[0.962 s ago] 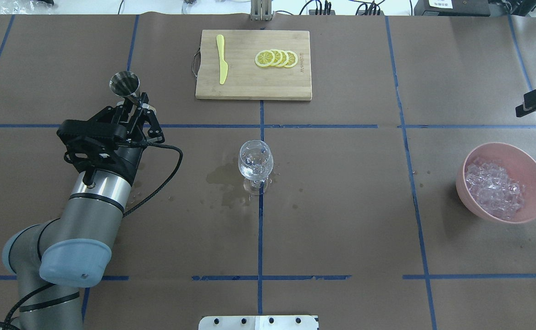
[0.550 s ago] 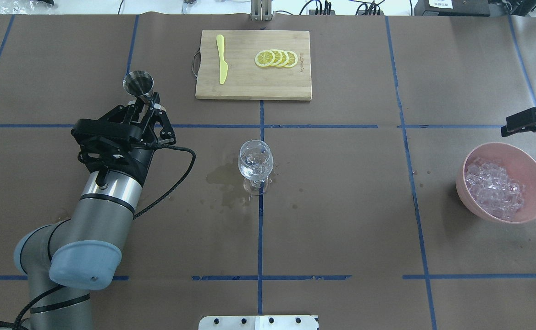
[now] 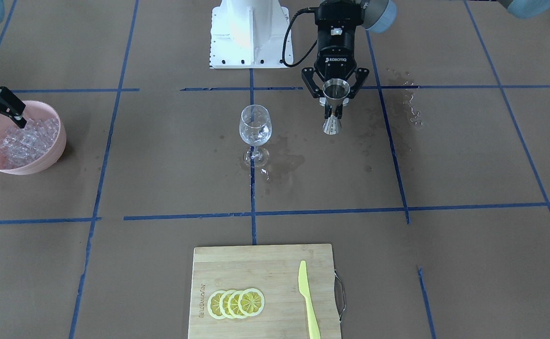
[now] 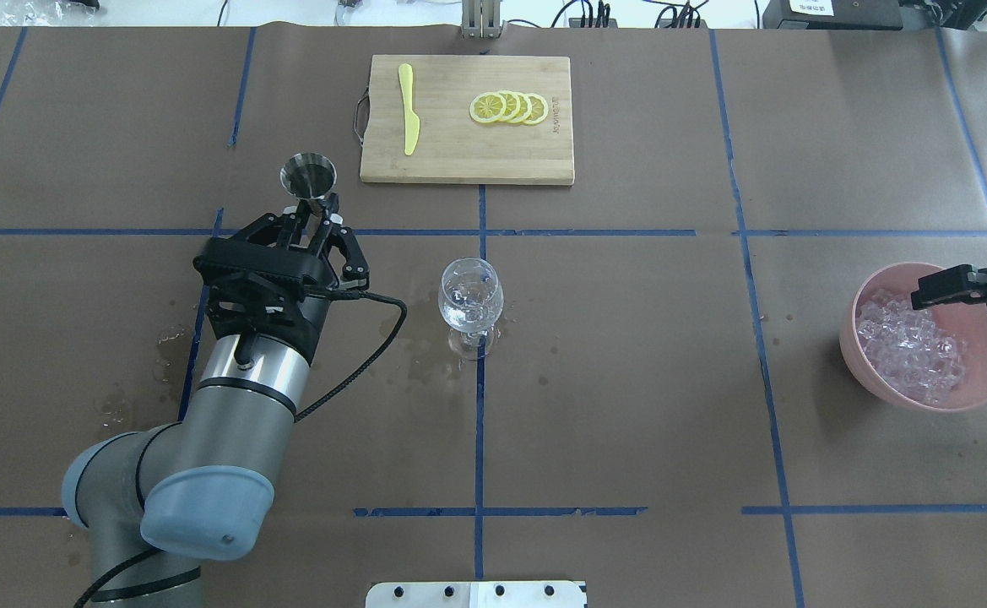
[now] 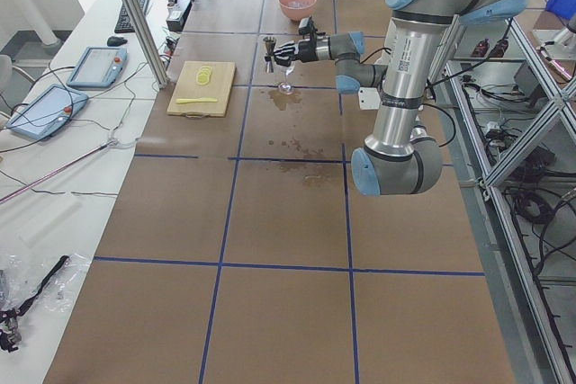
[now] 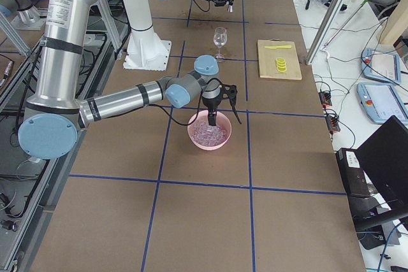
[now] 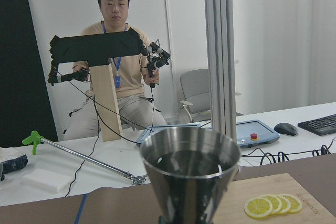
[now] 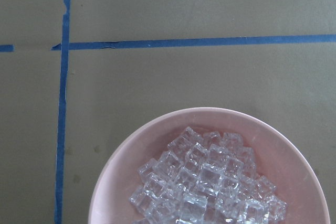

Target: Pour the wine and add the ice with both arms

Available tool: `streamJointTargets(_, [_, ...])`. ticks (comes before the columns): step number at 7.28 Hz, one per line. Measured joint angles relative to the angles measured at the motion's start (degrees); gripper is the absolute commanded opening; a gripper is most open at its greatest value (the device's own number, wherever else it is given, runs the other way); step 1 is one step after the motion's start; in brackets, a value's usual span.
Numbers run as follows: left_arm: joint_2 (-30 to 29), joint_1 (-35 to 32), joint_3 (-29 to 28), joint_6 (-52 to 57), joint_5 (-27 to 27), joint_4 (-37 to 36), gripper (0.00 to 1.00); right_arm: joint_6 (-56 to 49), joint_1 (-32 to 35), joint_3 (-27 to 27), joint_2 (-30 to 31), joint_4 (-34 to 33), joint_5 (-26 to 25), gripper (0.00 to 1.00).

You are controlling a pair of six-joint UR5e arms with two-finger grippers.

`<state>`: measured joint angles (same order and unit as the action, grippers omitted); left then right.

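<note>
My left gripper is shut on the waist of a steel jigger and holds it upright above the table, left of the clear stemmed glass. In the left wrist view the jigger seems to hold some wine. In the front view the left gripper is to the right of the glass. My right gripper is open and hangs over the far rim of the pink bowl, just above the ice. The ice also shows in the right wrist view.
A bamboo cutting board with lemon slices and a yellow knife lies at the far middle. Dark wet stains spread around the glass and beside my left arm. The white pedestal stands at the near edge.
My left arm has carried the jigger to the right, closer to the glass. My right gripper has come in from the far right edge to over the ice bowl.
</note>
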<state>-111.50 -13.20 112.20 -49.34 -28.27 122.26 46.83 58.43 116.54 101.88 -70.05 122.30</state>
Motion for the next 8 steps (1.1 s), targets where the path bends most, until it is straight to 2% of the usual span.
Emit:
streamJointTargets(2, [-1.7, 2.1, -0.4, 3.2, 0.0, -2.8, 0.00, 0.4, -0.9, 0.0, 0.7, 0.4, -0.1, 1.00])
streamJointTargets(5, [-4.4, 4.3, -4.5, 7.1, 0.1, -3.3, 0.00, 1.3, -1.8, 0.0, 0.6, 0.5, 0.0, 1.00])
streamJointTargets(8, [-5.4, 5.4, -5.7, 13.0, 0.3, -3.4, 0.00, 1.6, -1.9, 0.0, 0.6, 0.6, 0.0, 1.00])
